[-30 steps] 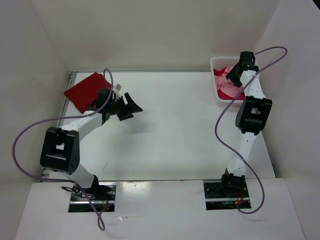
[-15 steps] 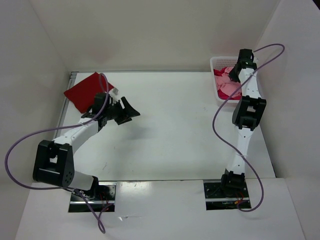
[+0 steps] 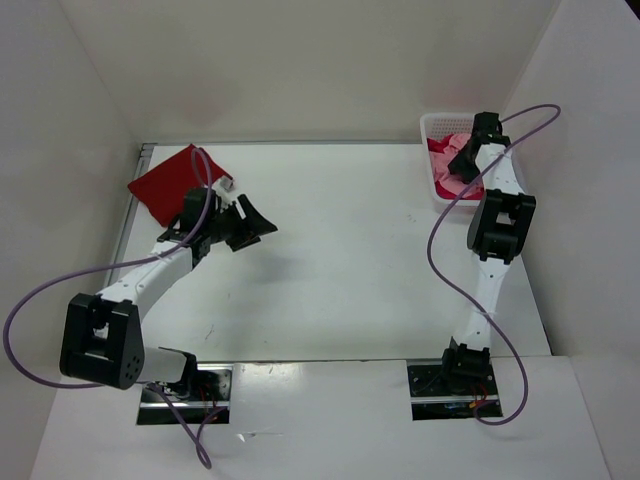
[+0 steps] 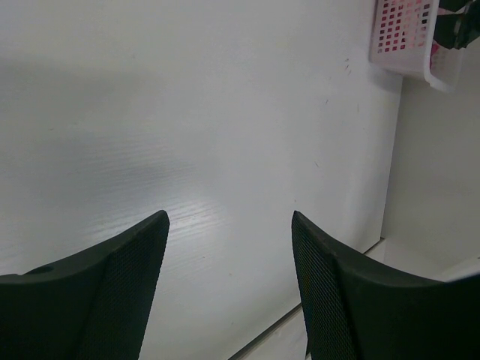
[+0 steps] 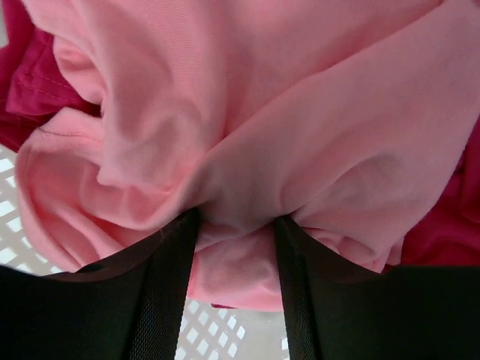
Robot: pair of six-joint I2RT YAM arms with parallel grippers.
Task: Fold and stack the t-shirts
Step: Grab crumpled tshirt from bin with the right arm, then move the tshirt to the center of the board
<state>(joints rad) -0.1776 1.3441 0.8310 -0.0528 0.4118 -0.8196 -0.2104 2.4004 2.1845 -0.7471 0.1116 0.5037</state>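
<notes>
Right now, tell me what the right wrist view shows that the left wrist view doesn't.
Only the right wrist view: the right gripper closing on a bunched fold of the light pink shirt, with the crimson-magenta shirt crumpled around it. Only the left wrist view: the left gripper, open and empty above the white table. Both: the white mesh basket, seen from inside by the right wrist and from outside, at the table's far corner, by the left.
</notes>
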